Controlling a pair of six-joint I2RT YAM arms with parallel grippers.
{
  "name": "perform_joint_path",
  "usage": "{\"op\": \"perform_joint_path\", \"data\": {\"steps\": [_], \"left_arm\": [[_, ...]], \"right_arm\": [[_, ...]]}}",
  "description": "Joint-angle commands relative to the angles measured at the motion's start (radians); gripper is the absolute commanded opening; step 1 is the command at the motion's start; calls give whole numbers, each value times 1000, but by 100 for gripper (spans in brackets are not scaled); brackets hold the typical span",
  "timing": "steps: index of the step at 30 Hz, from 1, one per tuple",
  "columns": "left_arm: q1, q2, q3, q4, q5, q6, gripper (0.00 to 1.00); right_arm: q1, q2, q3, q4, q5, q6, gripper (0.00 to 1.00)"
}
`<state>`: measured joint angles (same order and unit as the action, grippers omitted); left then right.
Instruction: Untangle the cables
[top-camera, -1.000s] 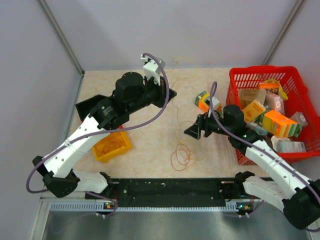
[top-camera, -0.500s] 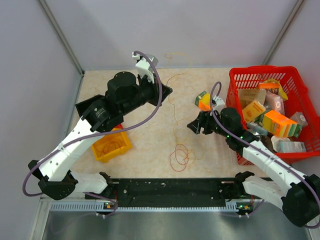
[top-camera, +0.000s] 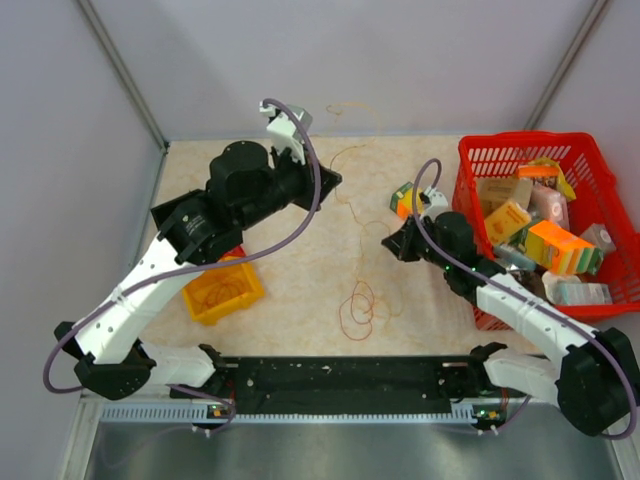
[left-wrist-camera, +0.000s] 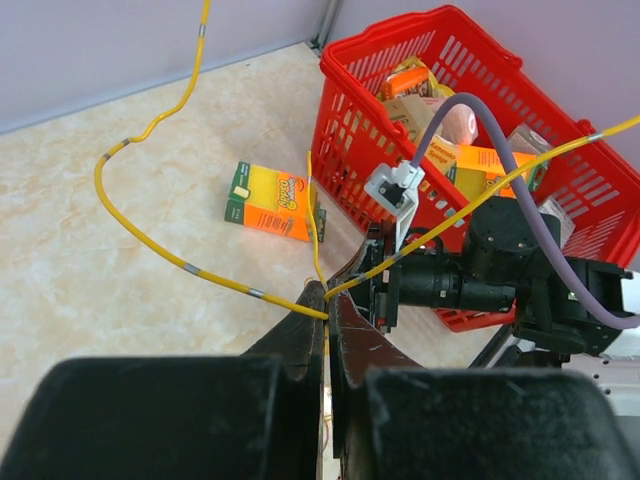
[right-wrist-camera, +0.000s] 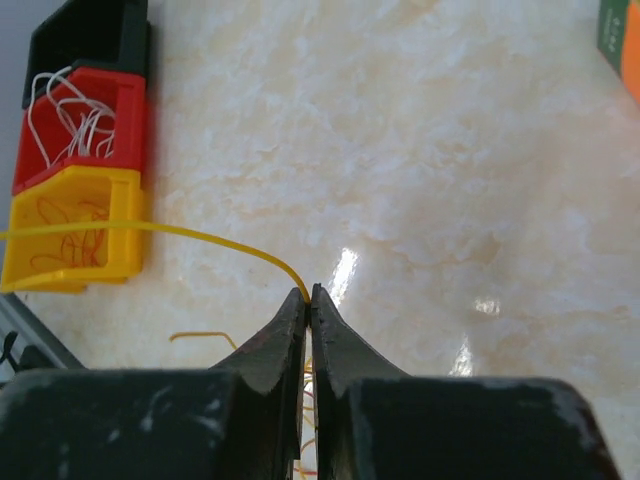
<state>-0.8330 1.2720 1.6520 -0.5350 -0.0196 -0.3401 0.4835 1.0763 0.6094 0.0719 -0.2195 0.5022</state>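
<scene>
A thin yellow cable (left-wrist-camera: 190, 268) is stretched between both grippers. My left gripper (left-wrist-camera: 327, 297) is shut on it above the back middle of the table; from there one run climbs up and left, another leads right. My right gripper (right-wrist-camera: 309, 292) is shut on the same yellow cable (right-wrist-camera: 180, 229), which leaves its tips to the left. In the top view the left gripper (top-camera: 335, 181) and right gripper (top-camera: 388, 246) face each other. A loose tangle of red and orange cables (top-camera: 358, 310) lies on the table in front of them.
A red basket (top-camera: 530, 141) full of packages stands at the right, with an orange-green box (top-camera: 405, 200) beside it. Small bins sit at the left: a yellow bin (top-camera: 225, 290), a red bin (right-wrist-camera: 85, 125) holding white wires, and a black bin (top-camera: 175, 215).
My right gripper was open and has shut on the yellow cable, shifting slightly back. The left arm has drawn a little left with its cable.
</scene>
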Motion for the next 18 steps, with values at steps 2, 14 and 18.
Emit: {"op": "perform_joint_path", "data": {"steps": [2,14,18], "left_arm": [[0,-29,90,-63,-240,50,0],[288,-20,-20,-191,-350,9,0],[317,-17,-47,-178,-372,24,0]], "right_arm": [[4,-10,-13,3,286,88,0],[-5,-209,-154,-17,455,39,0],[-5,-268,-166,-12,404,21,0]]}}
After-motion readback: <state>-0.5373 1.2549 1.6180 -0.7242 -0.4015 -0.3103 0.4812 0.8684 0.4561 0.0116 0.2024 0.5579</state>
